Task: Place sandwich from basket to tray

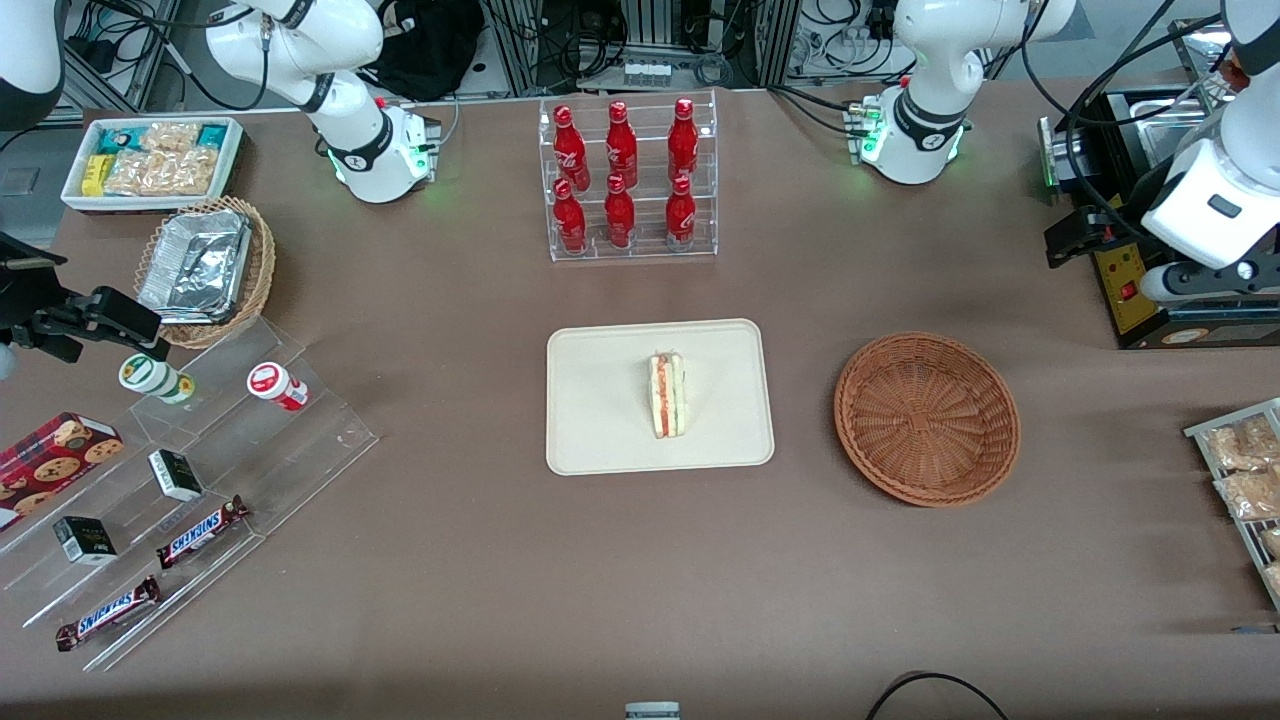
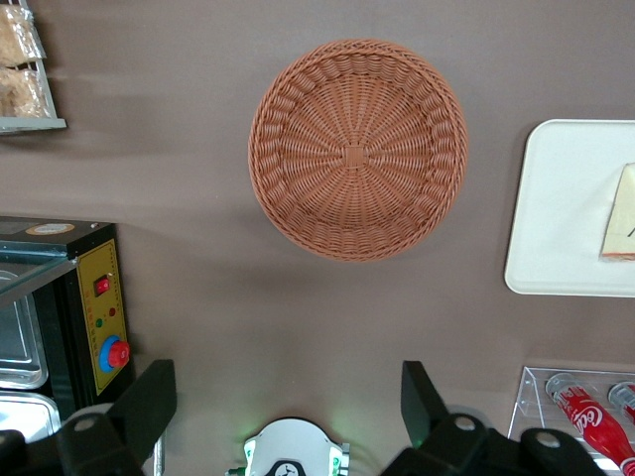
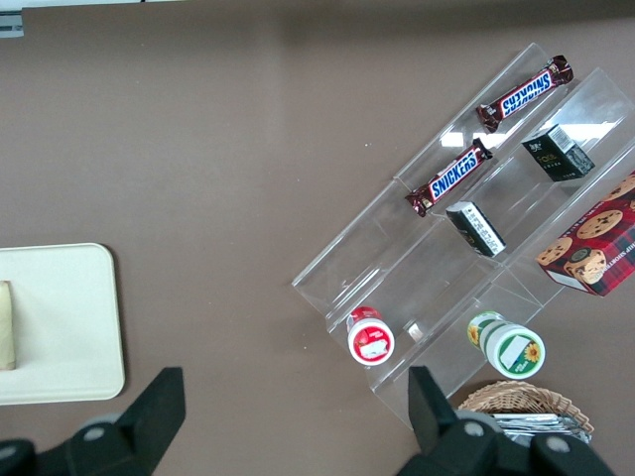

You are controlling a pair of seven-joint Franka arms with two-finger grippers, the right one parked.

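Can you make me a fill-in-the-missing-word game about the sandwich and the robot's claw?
1. The sandwich sits on the ____.
2. The round brown basket has ____ inside it.
3. The claw is high above the table with its fingers ____.
4. The clear rack holds ____ red bottles.

Missing words: tray; nothing; open; six

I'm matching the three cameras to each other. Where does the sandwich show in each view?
Front view: sandwich stands mid-tray.
Left wrist view: its corner shows at the frame edge, on the tray; the gripper, jaws open, hangs by the toaster oven.
Right wrist view: a sliver.
Shared landmark: the tray.
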